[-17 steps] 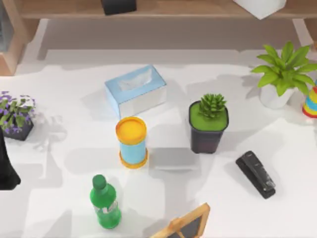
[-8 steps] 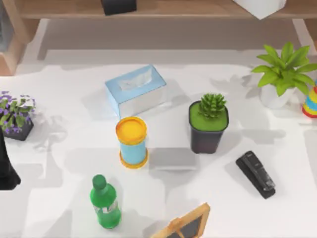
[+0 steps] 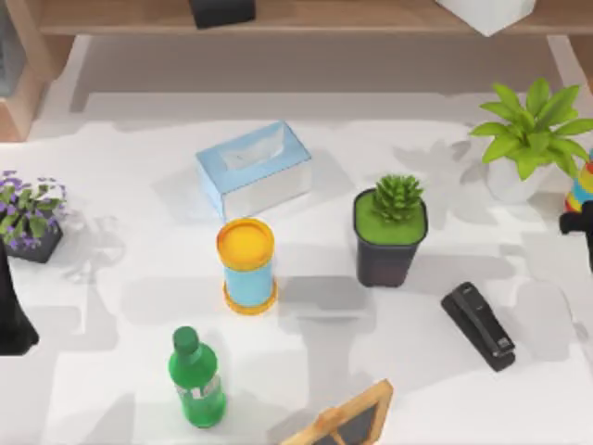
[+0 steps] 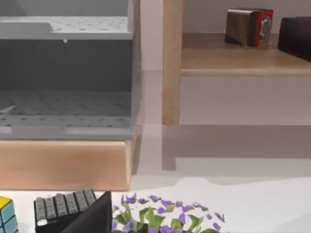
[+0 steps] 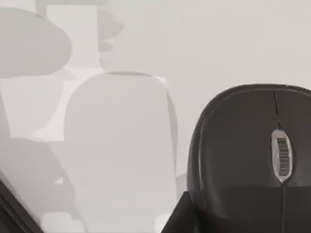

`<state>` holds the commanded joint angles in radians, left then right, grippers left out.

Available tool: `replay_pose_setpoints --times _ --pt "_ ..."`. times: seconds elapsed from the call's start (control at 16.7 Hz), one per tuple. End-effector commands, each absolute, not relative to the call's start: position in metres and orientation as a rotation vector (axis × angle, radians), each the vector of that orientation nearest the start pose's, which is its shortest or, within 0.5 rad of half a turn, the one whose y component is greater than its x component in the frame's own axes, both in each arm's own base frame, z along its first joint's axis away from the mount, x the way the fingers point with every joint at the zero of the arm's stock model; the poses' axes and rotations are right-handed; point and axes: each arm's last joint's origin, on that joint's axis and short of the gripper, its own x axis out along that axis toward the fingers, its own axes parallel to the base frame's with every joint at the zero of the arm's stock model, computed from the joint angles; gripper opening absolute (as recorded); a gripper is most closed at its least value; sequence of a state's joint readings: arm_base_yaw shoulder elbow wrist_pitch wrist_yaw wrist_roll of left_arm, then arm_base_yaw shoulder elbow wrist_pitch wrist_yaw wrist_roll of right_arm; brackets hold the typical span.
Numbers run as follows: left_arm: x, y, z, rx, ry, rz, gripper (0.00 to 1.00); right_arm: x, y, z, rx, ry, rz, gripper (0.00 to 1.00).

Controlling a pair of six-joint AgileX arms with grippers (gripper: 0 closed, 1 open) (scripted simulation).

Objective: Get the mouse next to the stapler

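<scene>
Right pincer (image 3: 581,222) is entering at the tabletop's (image 3: 139,278) 3 o'clock edge, apparently pinching the mouse (image 5: 252,145); it should be travelling low toward the stapler (image 3: 478,325).

A glossy black rounded computer mouse (image 5: 243,145) filled the region from three to five o'clock, its pale ridged scroll wheel (image 5: 281,159) set along the middle seam. The mouse hung over the plain white desk (image 5: 204,43), which carried broad soft grey shadows from nine to seven o'clock, one of them a rounded patch just beside the mouse. A dark gripper finger (image 5: 182,216) edged in at six o'clock, against the mouse's near end.
</scene>
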<state>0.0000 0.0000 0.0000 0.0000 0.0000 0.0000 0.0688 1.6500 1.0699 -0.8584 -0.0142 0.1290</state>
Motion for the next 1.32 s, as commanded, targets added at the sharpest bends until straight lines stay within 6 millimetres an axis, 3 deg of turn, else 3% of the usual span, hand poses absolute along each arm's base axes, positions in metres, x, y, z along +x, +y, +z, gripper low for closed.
replay_pose_setpoints --times 0.3,0.72,1.32 --pt "0.106 -0.001 0.16 0.0 0.0 0.0 1.0 0.273 0.05 0.16 -0.013 1.47 0.014 0.0" --pt "0.106 -0.001 0.16 0.0 0.0 0.0 1.0 0.275 0.048 0.161 -0.005 1.461 0.007 0.0" --pt "0.106 -0.001 0.16 0.0 0.0 0.0 1.0 0.286 0.029 0.171 0.074 1.311 -0.11 0.0"
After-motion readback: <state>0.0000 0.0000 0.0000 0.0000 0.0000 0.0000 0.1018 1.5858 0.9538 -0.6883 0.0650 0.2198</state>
